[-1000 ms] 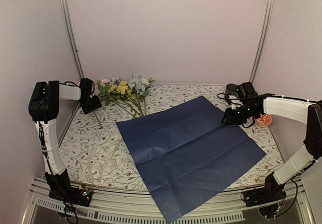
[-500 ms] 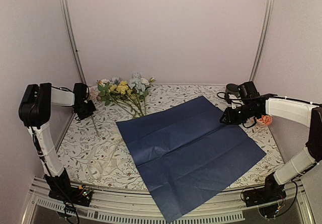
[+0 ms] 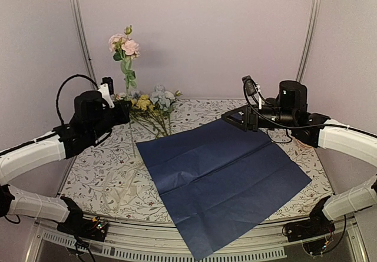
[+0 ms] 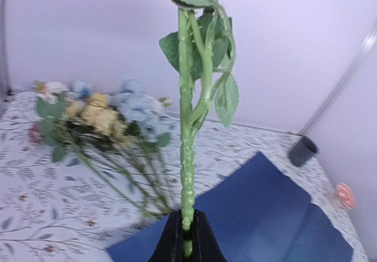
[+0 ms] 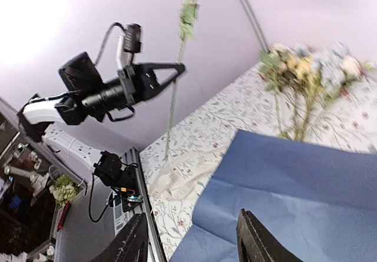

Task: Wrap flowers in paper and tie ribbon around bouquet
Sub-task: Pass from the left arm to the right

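Fingers (image 4: 174,244) of the left tool (image 3: 125,111) are pinched tight on the green stem of a pink flower (image 3: 129,46), with no gap showing around the stem in the left wrist view. The flower stands nearly upright. Its pink blooms are high above the table (image 3: 97,162) against the back wall, and its leaves sit just above the grip. The lower part of the stem hangs below the tool toward the cloth, and whether its end touches the table cannot be told.

The right tool (image 3: 234,119) is released. Its two fingers (image 5: 259,244) stand well apart in the right wrist view with nothing between them. It hangs over the far corner of the paper (image 3: 227,173), well clear of the sheet.

The paper lies flat on the table with its dark navy face up, turned like a diamond. Its near corner reaches past the table's front edge.

The other flowers (image 3: 150,104) lie in a loose bunch at the back left of the table. Their blue, yellow and white heads point toward the wall, and their stems point toward the paper's far left edge.

The ribbon (image 3: 121,188) lies slack on the cloth, left of the paper and near it.
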Robot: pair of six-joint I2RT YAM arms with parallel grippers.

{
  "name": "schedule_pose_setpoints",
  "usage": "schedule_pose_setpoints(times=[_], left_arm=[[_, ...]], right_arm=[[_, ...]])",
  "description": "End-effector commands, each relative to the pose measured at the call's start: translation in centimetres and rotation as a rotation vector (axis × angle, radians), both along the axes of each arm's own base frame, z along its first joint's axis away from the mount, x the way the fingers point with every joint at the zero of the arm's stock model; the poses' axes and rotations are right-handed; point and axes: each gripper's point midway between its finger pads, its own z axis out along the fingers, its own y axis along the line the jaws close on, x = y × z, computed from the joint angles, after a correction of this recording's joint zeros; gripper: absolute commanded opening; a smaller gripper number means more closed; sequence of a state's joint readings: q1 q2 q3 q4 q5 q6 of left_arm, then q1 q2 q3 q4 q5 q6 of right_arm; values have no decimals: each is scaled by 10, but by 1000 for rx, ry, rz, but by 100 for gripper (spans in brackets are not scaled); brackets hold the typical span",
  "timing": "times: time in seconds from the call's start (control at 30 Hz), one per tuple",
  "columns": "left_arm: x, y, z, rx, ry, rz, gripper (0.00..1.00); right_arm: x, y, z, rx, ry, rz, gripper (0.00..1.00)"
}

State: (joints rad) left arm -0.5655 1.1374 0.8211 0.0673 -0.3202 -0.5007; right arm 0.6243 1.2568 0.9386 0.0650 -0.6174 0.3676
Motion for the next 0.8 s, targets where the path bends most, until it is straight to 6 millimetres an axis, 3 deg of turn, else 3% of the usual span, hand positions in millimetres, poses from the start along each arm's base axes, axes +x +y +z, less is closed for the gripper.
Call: schedule_pose_setpoints(times=[0.0, 0.07, 0.17, 0.23, 0.37, 0.43, 0.57, 0.6, 0.67, 0.73, 0.77], left_arm=[[-66, -98, 24, -201, -162, -397, 0], [-95, -136, 31, -231, -197, -534, 0], [-133, -176, 44, -264, -276, -685, 0], [-151, -191, 50, -298, -325, -758, 0], [-160, -206, 50, -342, -325, -805, 0], [-161, -220, 40, -324, -290, -832, 0], [-167, -237, 25, -331, -239, -886, 0], [-168, -237, 25, -327, -239, -883, 0], [-164, -238, 20, -302, -226, -867, 2], [-157, -240, 10, -265, -174, -833, 57], [-153, -239, 5, -240, -142, -809, 77]], right_arm=[[-29, 48, 57, 231, -103, 166, 58], [-31, 70, 59, 239, -83, 201, 64], [-32, 94, 62, 257, -60, 246, 71], [-33, 103, 61, 264, -38, 265, 73], [-29, 105, 56, 276, -1, 231, 72], [-35, 106, 58, 292, -12, 256, 60], [-39, 107, 52, 283, 10, 277, 7], [-40, 106, 50, 280, 16, 274, 1], [-37, 103, 44, 259, 39, 246, 0], [-25, 96, 31, 199, 93, 178, 0], [-16, 90, 18, 148, 142, 133, 0]])
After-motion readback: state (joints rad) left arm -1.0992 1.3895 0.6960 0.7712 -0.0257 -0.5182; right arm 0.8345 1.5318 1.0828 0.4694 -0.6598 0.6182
